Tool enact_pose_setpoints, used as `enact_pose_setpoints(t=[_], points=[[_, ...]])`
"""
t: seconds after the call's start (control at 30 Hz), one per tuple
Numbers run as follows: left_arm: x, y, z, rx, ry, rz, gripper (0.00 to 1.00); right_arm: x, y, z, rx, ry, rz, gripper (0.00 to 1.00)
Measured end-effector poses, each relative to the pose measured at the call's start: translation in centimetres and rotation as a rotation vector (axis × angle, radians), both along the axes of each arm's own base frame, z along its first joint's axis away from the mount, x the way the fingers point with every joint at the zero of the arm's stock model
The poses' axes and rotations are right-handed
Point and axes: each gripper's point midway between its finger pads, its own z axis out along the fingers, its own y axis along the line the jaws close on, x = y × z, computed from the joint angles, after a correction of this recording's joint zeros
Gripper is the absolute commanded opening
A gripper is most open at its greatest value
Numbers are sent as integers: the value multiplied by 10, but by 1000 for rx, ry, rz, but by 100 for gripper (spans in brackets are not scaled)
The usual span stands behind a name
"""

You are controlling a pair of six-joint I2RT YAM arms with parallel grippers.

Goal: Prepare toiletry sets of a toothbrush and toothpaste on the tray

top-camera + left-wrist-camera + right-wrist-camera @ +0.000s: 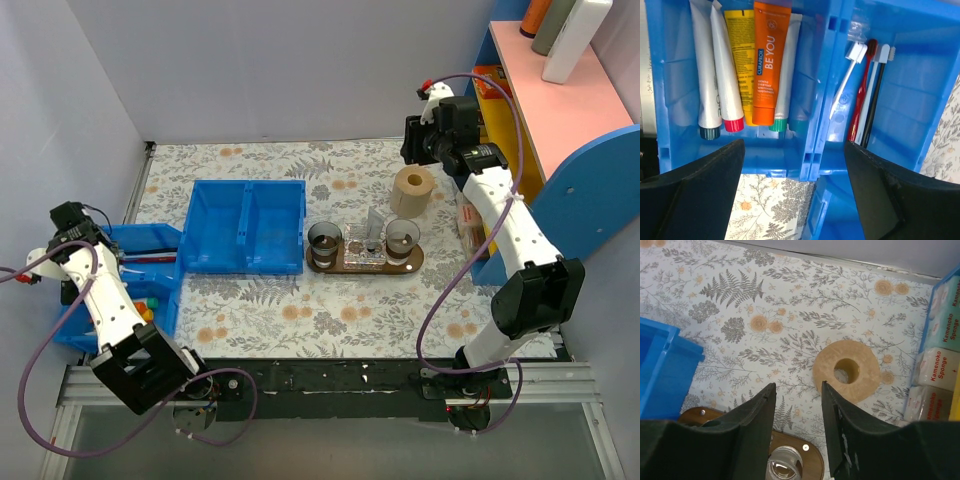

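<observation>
The dark brown wooden tray (340,264) lies mid-table with two small dark cups (324,240) and a clear glass holder (368,245) on it. My left gripper (68,222) hangs over the blue bin (120,250) at the far left, open and empty (795,150). Below it lie the yellow toothpaste tube (740,60), an orange tube (769,60), white tubes, and several toothbrushes (865,95) in the neighbouring compartment. My right gripper (420,140) is raised at the back right, open and empty (797,390), above the tray's end (810,462).
A two-compartment blue bin (245,225) stands left of the tray. A brown paper roll (412,190) stands behind the tray, also in the right wrist view (846,371). A blue and pink shelf (570,100) with sponge packs (940,370) lines the right side.
</observation>
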Motion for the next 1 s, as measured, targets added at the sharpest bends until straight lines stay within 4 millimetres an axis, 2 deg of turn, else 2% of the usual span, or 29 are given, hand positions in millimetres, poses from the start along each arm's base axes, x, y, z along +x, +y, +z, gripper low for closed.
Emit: enact_pose_setpoints(t=[0.07,0.13,0.33,0.5,0.7,0.9,1.0], points=[[-4,5,0,4,-2,33,76,2,-6,4,-3,-9,-12,47],[-7,9,0,5,-6,64,66,2,-13,6,-1,-15,-26,45],[-21,10,-14,-32,7,135,48,4,-25,10,-1,-23,-54,44],[-35,-4,-33,-67,33,138,42,5,-29,10,-2,-23,-64,43],[-49,-17,-64,-130,116,128,40,6,-30,10,-1,-23,-66,43],[-45,-14,-72,-136,130,104,37,7,-34,10,-2,-23,-76,42],[-45,-15,-82,-150,140,99,30,7,-36,10,-2,-23,-80,42]])
